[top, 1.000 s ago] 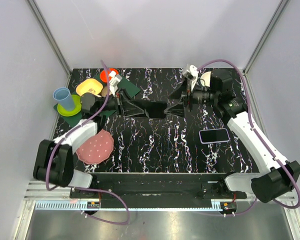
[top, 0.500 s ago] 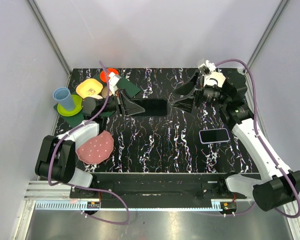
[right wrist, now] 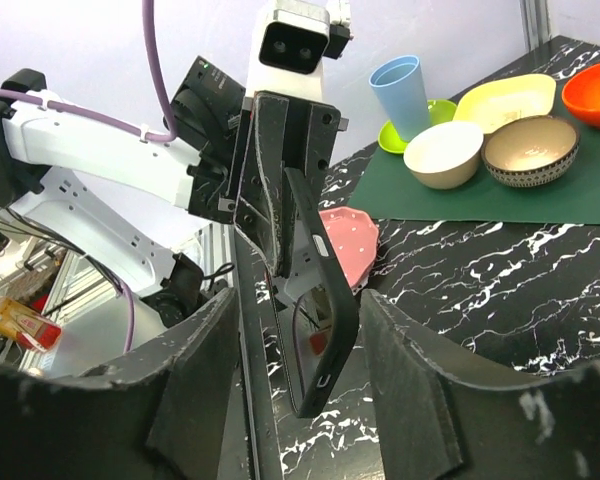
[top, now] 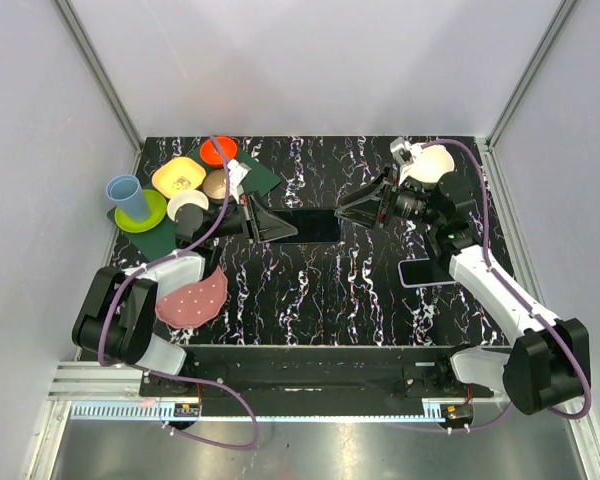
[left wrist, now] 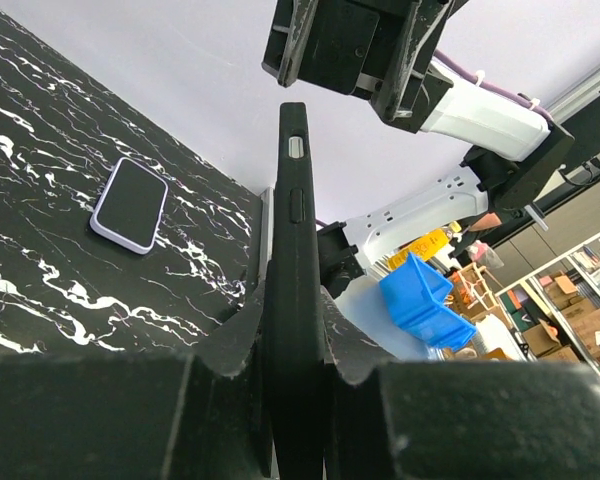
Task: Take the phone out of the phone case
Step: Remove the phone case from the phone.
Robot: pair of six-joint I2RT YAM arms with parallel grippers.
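My left gripper [top: 280, 230] clamps the stiff-looking, slick phone case [top: 320, 226]; my part-open right gripper [top: 352, 212] should pinch its right end.

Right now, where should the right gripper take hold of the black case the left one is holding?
The free end, from the right: the left gripper clamps the black case at its other end, so the open right gripper can pinch its flat faces.
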